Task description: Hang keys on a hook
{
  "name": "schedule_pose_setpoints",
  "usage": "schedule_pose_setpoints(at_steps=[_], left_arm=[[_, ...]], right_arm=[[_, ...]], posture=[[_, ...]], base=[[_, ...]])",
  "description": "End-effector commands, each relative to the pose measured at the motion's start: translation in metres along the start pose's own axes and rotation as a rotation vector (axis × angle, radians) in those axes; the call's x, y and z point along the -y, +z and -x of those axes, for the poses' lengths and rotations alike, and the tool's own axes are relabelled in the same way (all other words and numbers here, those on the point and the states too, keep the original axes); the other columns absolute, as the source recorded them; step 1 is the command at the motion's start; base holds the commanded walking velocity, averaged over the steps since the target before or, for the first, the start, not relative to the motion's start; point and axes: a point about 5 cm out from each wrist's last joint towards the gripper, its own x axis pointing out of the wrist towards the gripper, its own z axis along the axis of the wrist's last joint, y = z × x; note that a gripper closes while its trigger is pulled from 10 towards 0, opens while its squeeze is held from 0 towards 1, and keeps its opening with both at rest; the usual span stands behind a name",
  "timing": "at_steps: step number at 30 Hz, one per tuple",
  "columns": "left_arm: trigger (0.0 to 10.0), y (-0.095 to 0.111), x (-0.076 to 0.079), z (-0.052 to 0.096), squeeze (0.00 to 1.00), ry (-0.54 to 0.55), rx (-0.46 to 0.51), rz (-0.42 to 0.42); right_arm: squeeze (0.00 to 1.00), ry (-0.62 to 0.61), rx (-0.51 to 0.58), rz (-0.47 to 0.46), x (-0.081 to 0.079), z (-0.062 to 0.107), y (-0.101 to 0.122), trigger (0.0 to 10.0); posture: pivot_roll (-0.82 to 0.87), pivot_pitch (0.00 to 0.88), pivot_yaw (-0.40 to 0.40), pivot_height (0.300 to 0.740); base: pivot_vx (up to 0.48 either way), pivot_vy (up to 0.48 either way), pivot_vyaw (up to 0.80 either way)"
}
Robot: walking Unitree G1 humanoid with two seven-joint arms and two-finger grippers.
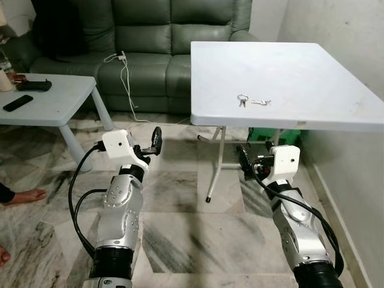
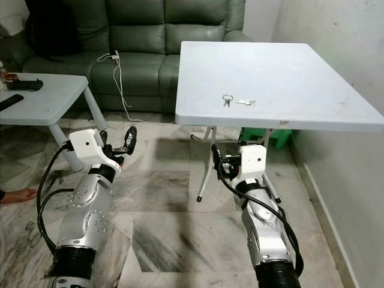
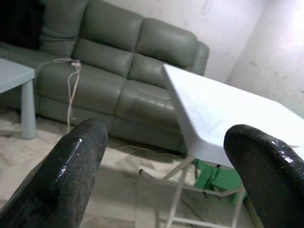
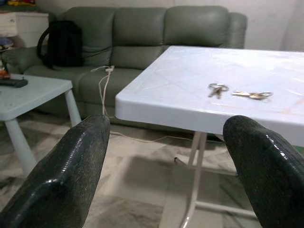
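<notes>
- Living rm w/ marble-pattern floor (image 1: 180, 240), white walls; we look fwd and down from the head cam.
- Nearest: both silver arms raised in front of us, above the floor. Left gripper (image 1: 157, 141) sits in front of the gap btwn the two tables, fingers spread wide apart, nothing btwn them (left wrist view confirms).
- Right gripper (image 1: 244, 161) just above and in front of the white table's near edge, fingers (image 4: 71, 175) also spread wide, holding nothing.
- A person's bare foot (image 1: 24, 196) on the floor at far left.
- White folding table (image 1: 312, 60) ahead on the right, by the wall. Keys (image 1: 252, 101) lie flat on its top near the front edge, ring end twd the left, well apart from both grippers.
- Green stool (image 2: 264, 133) under that table.
- Low pale table (image 1: 54, 99) on the left w/ a black remote (image 1: 18, 103) and another dark item (image 1: 33, 86).
- Farthest: grey-green sofa (image 1: 150, 36) w/ white cable (image 1: 125, 75) draped over the seat down to the floor; black bag (image 4: 64, 43) on its left end.
</notes>
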Motion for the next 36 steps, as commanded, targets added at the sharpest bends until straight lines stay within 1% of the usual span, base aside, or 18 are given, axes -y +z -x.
schedule_pose_setpoints(at_steps=[1,36], left_arm=[[10.0,0.0047,0.0044,-0.0024,0.0,-0.021,0.018,0.001],[10.0,0.0042,0.0014,-0.0005,0.0,-0.001,0.016,0.006]], right_arm=[[0.0,0.001,0.014,0.002,0.0018,-0.0016,0.0038,10.0],[0.0,0.005,0.007,0.001,0.0017,-0.0002,0.003,10.0]], posture=[[-0.01,0.0,-0.045,0.74],[-0.01,0.0,-0.058,0.74]], base=[[0.42,0.0,0.0],[0.424,0.0,0.0]])
